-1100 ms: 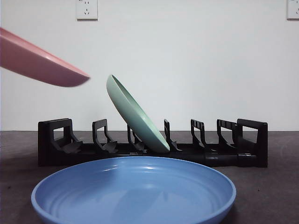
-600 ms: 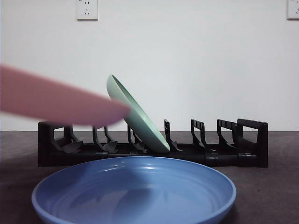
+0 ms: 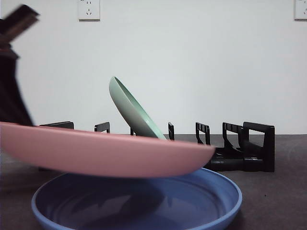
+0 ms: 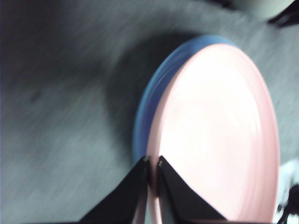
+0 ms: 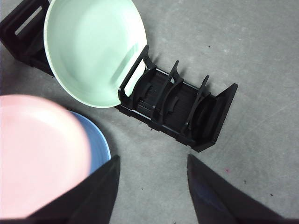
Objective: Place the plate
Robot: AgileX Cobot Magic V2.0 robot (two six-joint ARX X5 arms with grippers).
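My left gripper (image 4: pixel 153 164) is clamped narrow on the rim of the pink plate (image 3: pixel 105 155), jaws nearly together w/ the plate edge between them. In the front view the plate sits close to level, low over the blue plate (image 3: pixel 211 196), covering just the back of it; can't tell if the two touch. The left wrist view shows the pink plate (image 4: pixel 219 135) stacked over the blue plate (image 4: pixel 154 102), w/ only a crescent of blue showing along one side. That view is blurred, so finer detail is lost.

My right gripper (image 5: pixel 152 186) hangs part open and holds nothing, up above the gray surface (image 5: pixel 261 60). From there I see the black dish rack (image 5: pixel 187 109) w/ the green plate (image 5: pixel 91 51) leaning in one of its slots, tilted, not upright. The pink plate (image 5: pixel 37 154) and a sliver of the blue plate (image 5: pixel 96 140) lie near the rack, just beside the end w/ the green plate.

In the front view the rack (image 3: pixel 249 148) stands behind both stacked plates, and the green plate (image 3: pixel 132 112) rises above the pink rim. Dark arm (image 3: pixel 12 72) shows at the top left corner. White wall (image 3: pixel 201 62) behind, w/ an outlet (image 3: pixel 89 9) up top.
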